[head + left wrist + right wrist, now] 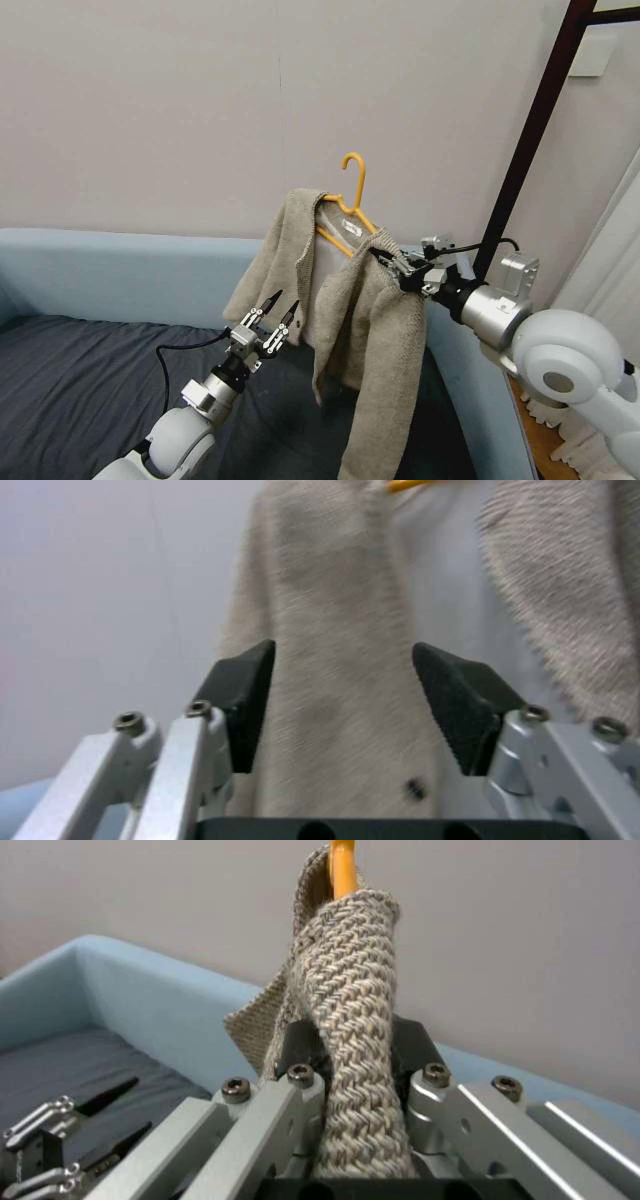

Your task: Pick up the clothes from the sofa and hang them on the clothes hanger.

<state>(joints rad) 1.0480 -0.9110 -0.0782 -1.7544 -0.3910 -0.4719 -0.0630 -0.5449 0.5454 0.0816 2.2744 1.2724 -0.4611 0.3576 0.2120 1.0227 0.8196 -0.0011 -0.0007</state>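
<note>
Here we see the beige knitted cardigan (pixel 365 320) draped over an orange hanger (pixel 352 190) and held in the air above the sofa (pixel 100 270). Its sleeves and front panels hang loose toward the dark seat cushion (pixel 70 390). Our right pincer (pixel 398 268) is clenched on the cardigan's shoulder, at the end of the hanger's arm on the robot's right. In the right wrist view the thick knit runs straight down between the two fingers (pixel 298 1046), which press it from both sides, and the orange of the hanger rises just above. Our left pincer (pixel 272 308) is released, lower down on the robot's left. Its black pads (pixel 245 697) are spread apart and point up at the garment's other front edge. It is close beside that edge, though we cannot tell whether the tips touch it. A dark pole (pixel 530 130) slants up beside the right arm, against the pale wall (pixel 150 100).
</note>
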